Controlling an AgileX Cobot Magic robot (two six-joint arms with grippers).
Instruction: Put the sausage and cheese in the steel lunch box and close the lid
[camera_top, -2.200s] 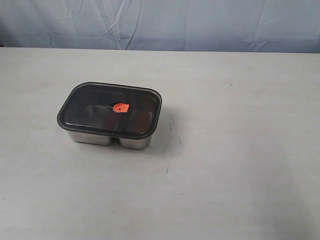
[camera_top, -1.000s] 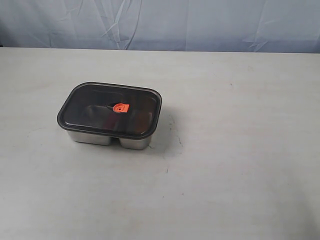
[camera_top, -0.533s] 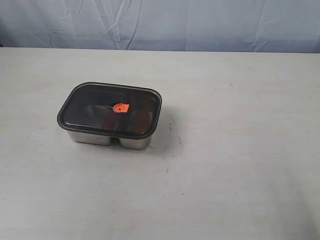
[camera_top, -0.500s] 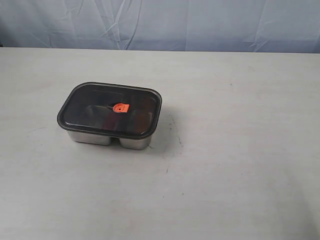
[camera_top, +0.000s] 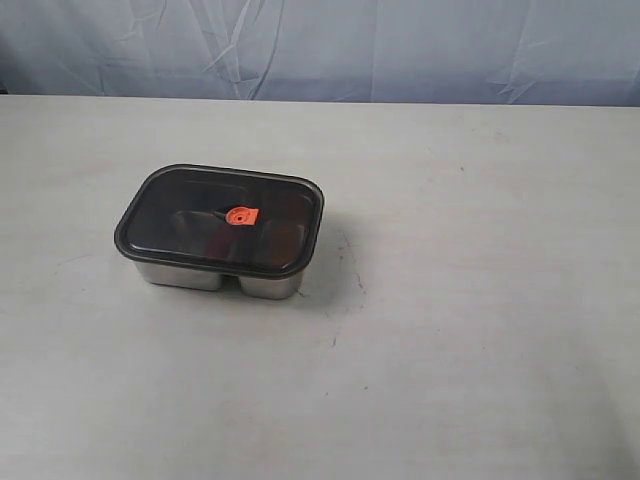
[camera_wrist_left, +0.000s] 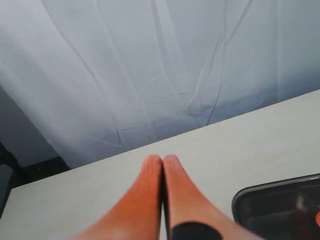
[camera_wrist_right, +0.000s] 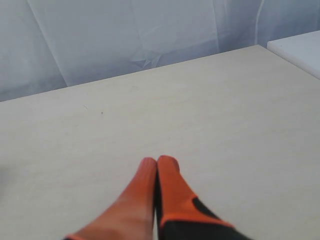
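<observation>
Lid (camera_top: 220, 215) on the steel lunch box (camera_top: 200, 277) seems light, stiff, slippery (take its rim); left gripper (camera_wrist_left: 163, 159) and right gripper (camera_wrist_right: 157, 161) are closed, empty.

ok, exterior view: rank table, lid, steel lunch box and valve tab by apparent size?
1. table
2. lid
3. steel lunch box, of which only the walls show below the lid
4. valve tab

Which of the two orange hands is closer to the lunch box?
The left hand: its own camera shows a corner of the dark lid just beside it. The right hand has none of it in its camera's view.
</observation>
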